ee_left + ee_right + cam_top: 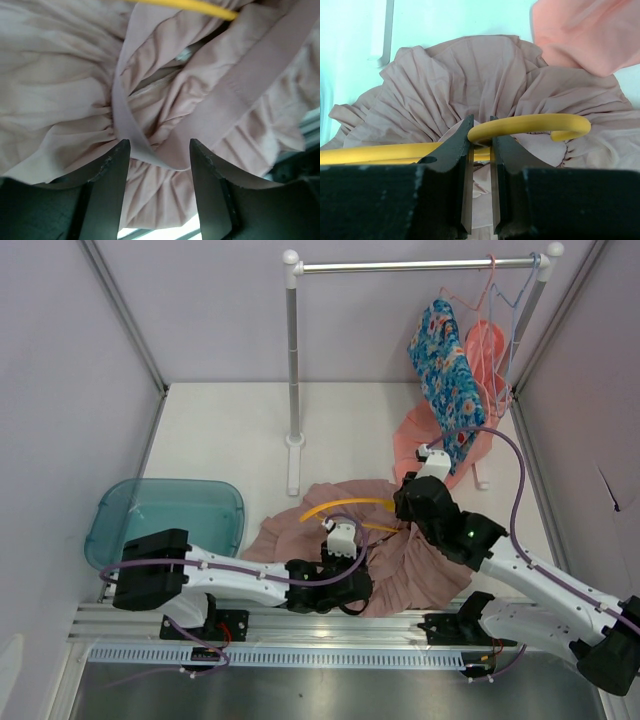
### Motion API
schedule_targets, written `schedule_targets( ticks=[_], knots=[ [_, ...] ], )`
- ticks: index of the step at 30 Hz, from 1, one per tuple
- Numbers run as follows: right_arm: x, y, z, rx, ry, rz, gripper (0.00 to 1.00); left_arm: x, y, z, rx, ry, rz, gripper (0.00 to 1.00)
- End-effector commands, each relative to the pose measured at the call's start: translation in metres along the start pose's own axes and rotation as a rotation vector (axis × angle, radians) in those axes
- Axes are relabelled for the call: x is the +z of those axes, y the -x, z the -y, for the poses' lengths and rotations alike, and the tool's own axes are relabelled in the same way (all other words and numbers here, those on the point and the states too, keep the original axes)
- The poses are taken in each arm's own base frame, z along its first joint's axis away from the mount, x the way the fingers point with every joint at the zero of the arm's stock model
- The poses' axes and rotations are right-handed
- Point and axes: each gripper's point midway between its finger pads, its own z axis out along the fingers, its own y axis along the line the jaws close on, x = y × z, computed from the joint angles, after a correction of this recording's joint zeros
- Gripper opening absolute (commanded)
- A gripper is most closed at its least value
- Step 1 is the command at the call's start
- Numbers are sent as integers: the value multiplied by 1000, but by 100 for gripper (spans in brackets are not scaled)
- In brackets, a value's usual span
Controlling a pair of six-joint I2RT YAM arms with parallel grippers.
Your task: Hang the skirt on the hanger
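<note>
A dusty-pink pleated skirt (330,515) lies crumpled on the table in front of the arms. A yellow hanger (340,505) is held above it, and its hook (535,125) curves right in the right wrist view. My right gripper (480,131) is shut on the hanger's neck just below the hook. In the left wrist view the skirt's waistband (230,95) loops across the pleats (60,100). My left gripper (160,150) stands open, its two fingers straddling the low bend of that waistband loop without pinching it. In the top view it (340,570) sits over the skirt's near edge.
A clothes rail (410,264) on a white post (292,360) stands at the back, with a blue floral garment (445,370) and coral clothing (480,350) hanging at its right end. More coral cloth (585,35) lies beside the skirt. A teal bin (165,520) sits left.
</note>
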Motion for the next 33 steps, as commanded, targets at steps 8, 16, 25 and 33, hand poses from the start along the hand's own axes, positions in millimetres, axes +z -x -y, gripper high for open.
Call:
schedule_targets(
  ticks=[8,16,25,33],
  knots=[
    [-4,-5,0,52,14,-19,0,9,-1,-14,-34,86,9,26],
    [-5,-11,3,43,29,-19,0,-2,20,-43,-106,45,20,0],
    [-8,-20,12,42,40,-10,0,-22,46,-93,-235,0,46,0],
    [-8,-30,16,42,46,-18,0,-28,66,-120,-287,-7,83,0]
  ],
)
